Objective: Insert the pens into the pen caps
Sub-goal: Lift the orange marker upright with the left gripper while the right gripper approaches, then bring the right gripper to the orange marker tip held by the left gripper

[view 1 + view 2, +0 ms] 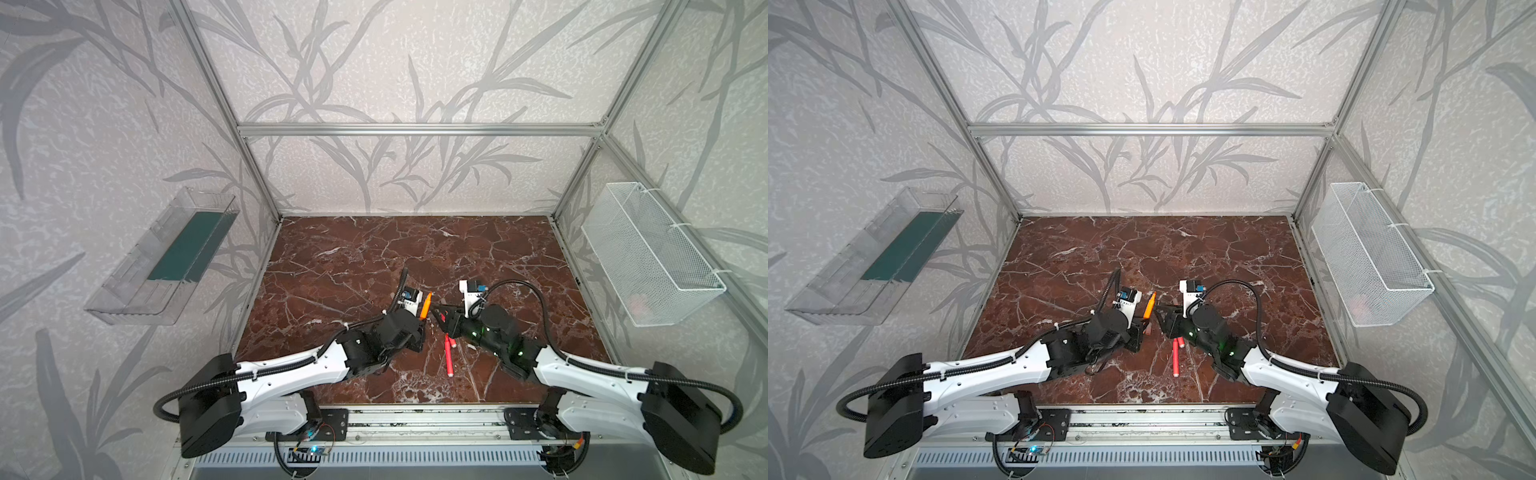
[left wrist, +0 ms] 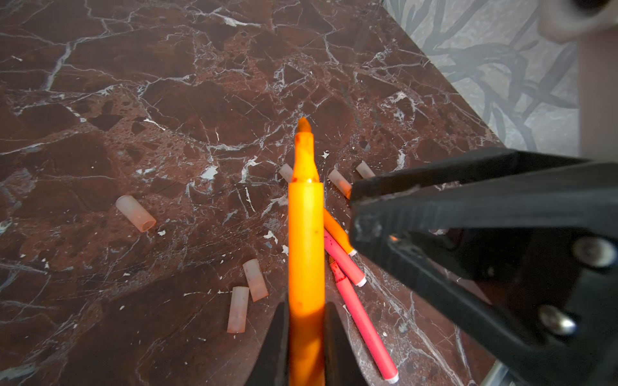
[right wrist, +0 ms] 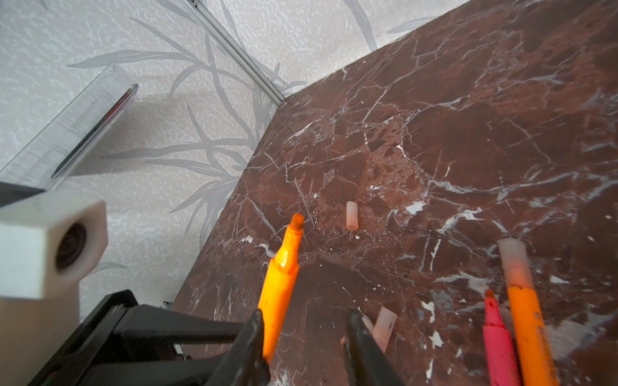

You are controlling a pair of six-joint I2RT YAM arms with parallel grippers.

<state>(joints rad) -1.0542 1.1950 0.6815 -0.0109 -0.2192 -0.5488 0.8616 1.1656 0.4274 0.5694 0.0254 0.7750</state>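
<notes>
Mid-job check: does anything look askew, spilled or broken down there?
Nothing is broken or spilled. The loose pens lie side by side, roughly parallel, and the caps are scattered around them, pointing every way.

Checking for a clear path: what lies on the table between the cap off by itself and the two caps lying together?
Nothing; the left wrist view shows only bare marble table between the lone cap and the two caps.

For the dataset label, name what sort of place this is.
Probably a robot test cell: an aluminium frame encloses a marble-patterned tabletop, and the left arm and right arm are mounted along its front rail.
</notes>
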